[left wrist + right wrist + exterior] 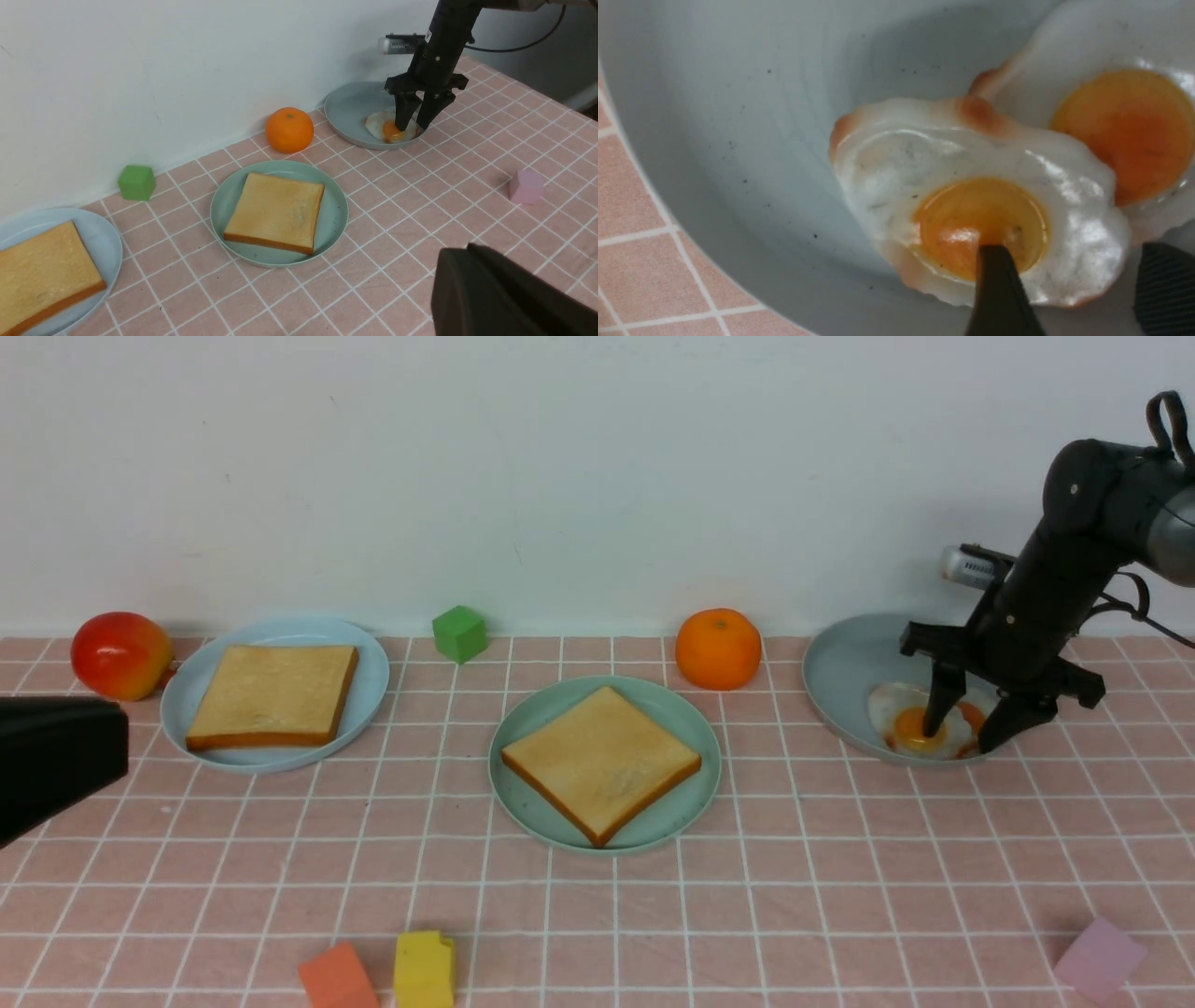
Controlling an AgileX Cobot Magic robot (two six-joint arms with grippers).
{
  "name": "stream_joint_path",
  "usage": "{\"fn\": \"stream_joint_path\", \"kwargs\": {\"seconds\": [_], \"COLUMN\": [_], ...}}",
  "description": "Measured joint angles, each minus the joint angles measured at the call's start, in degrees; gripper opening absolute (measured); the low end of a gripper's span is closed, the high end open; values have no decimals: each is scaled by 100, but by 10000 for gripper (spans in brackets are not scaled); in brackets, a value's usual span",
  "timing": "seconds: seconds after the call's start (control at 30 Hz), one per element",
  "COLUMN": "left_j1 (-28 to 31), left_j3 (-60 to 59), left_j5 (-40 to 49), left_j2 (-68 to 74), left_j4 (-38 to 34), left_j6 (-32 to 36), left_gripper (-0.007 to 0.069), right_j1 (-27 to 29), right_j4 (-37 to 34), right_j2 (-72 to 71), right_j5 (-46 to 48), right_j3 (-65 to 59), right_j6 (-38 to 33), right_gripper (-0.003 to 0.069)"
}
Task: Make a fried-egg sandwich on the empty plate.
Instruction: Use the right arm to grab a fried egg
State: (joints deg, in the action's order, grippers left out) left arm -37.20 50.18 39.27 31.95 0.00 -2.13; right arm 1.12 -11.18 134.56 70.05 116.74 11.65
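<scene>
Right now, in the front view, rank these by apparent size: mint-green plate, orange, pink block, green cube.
1. mint-green plate
2. orange and pink block, about alike; the block sits nearer the camera
3. green cube

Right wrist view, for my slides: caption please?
Open right gripper straddles the fried egg's edge; a second egg lies partly beneath, in the grey dish.
</scene>
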Motion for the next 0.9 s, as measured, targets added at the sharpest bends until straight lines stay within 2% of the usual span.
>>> {"fn": "stream_joint_path", "kwargs": {"seconds": [0.3, 0.47, 0.77, 0.9], "left_j1": [0, 0, 0, 0], "left_j3": [0, 0, 0, 0], "left_j5": [5, 5, 5, 5], "left_j2": [0, 0, 0, 0], "left_j4": [0, 0, 0, 0], "left_j6": [0, 0, 0, 0], "left_gripper": [-10, -10, -6, -3], "right_j1": [0, 0, 0, 0], "right_j4": [27, 27, 155, 176], "right_j2": [0, 0, 0, 0], "right_j5": [6, 6, 6, 6], "right_j3": [0, 0, 5, 5], "right_j6": [-175, -579, -724, -752], "right_gripper": [218, 169, -2, -10]}}
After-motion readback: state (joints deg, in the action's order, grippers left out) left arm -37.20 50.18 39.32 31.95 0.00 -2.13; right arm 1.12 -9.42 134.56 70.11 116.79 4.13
